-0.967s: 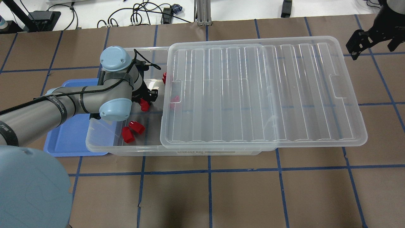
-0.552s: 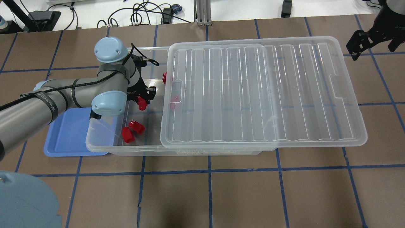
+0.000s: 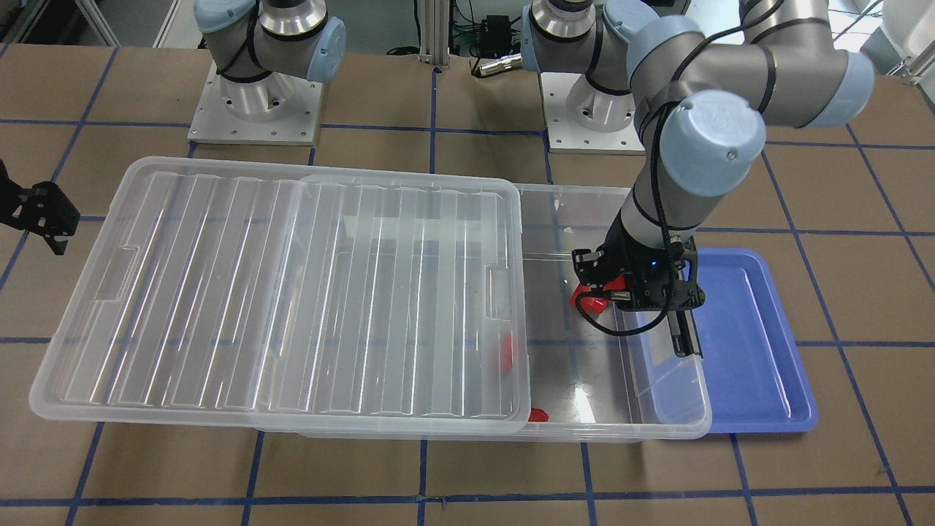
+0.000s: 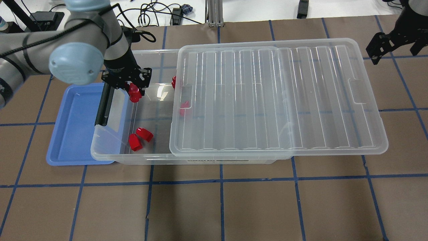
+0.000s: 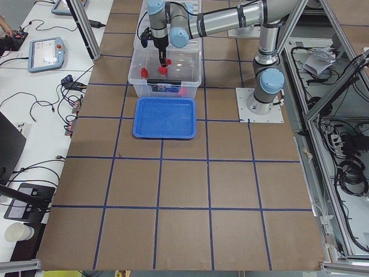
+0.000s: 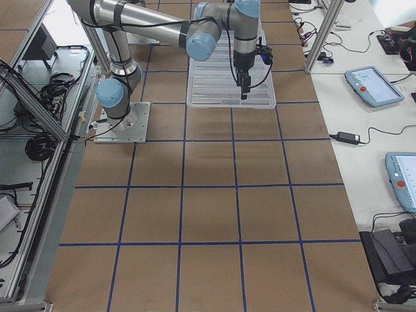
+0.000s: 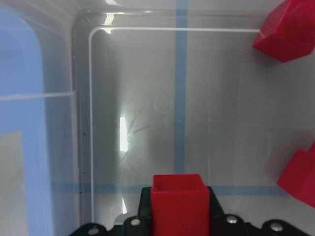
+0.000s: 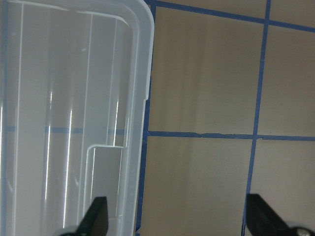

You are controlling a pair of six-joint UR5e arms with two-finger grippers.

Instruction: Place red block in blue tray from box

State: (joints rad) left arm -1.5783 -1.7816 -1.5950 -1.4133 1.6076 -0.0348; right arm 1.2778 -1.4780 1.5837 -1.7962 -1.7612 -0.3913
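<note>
My left gripper is shut on a small red block and holds it above the open left end of the clear box, close to the box's end wall. The left wrist view shows the block between the fingers over the box floor. In the front view the held block hangs inside the box's outline. The blue tray lies on the table just left of the box, partly under its end. My right gripper is open and empty, beyond the lid's far right corner.
The ribbed clear lid is slid to the right and covers most of the box. Loose red blocks lie in the box: two at the front, others by the lid's edge. A black latch bar stands on the box's left end.
My left arm has risen and swung left and back, carrying the red block from the middle of the box's open part toward its left end wall. The right arm has not moved.
</note>
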